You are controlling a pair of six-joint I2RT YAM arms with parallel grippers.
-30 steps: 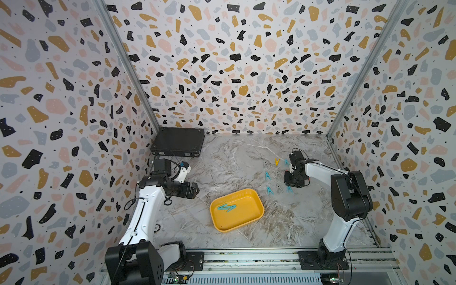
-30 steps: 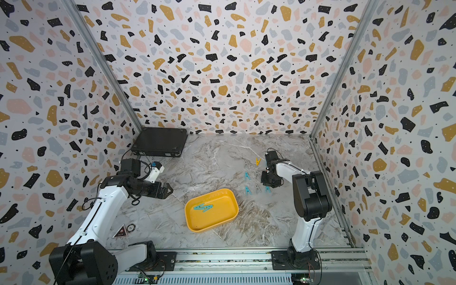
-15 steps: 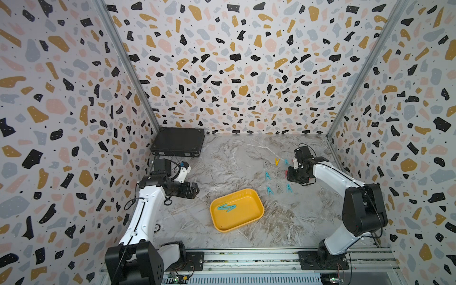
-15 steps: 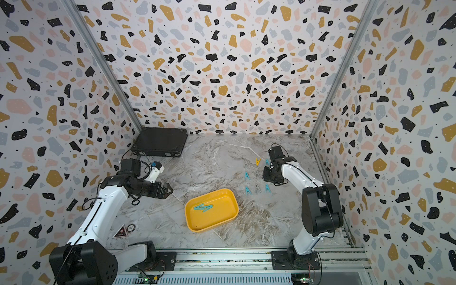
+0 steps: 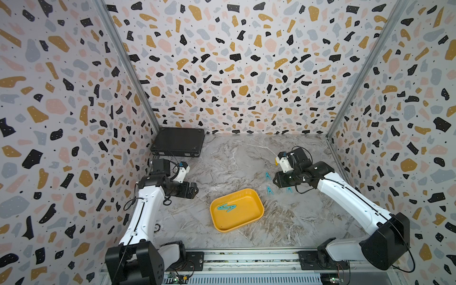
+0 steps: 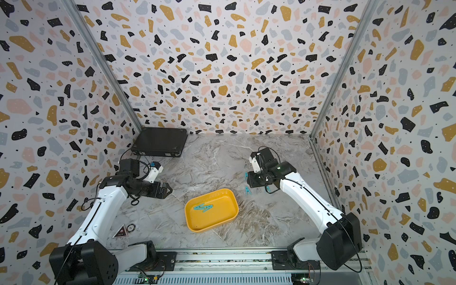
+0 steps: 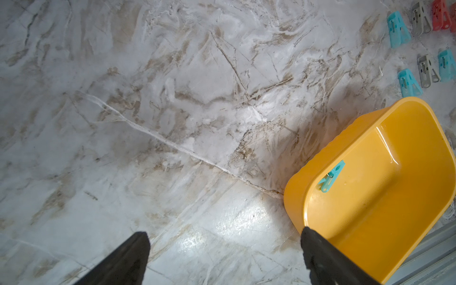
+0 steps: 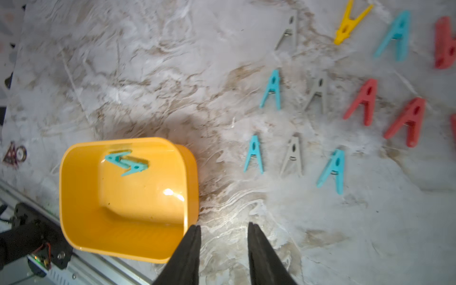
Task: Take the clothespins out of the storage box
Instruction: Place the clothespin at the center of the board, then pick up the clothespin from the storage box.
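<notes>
In the storage box (image 5: 246, 215): two teal clothespins (image 5: 226, 207) lying touching, near its far-left corner; rest of the box floor is bare yellow. Same pair shows in the right wrist view (image 8: 127, 162); the left wrist view shows only one over the box wall (image 7: 332, 176).
Storage box: yellow, shallow, rounded corners, flat on the marble table (image 5: 234, 160), roughly mid-table, turned at an angle to the front rail.
Pins outside the box: loose rows on the table just past the box's far-right corner. Right wrist view shows teal (image 8: 271, 90), grey (image 8: 317, 92), red (image 8: 362, 101) and one yellow (image 8: 350, 22), all flat and apart from each other. In a top view only a few are not hidden by the arm, e.g. teal (image 5: 269, 190).
Right gripper (image 8: 223, 225): narrow gap between the fingers, nothing in it; in both top views it sits over the laid-out pins beyond the box's far-right corner (image 6: 248, 180), not touching the box.
Left gripper (image 7: 223, 232): jaws wide apart, empty; left of the box and well clear of it in both top views (image 5: 195, 190).
Black case (image 5: 179, 143): closed, flat, at the back wall, well beyond the box's left side.
</notes>
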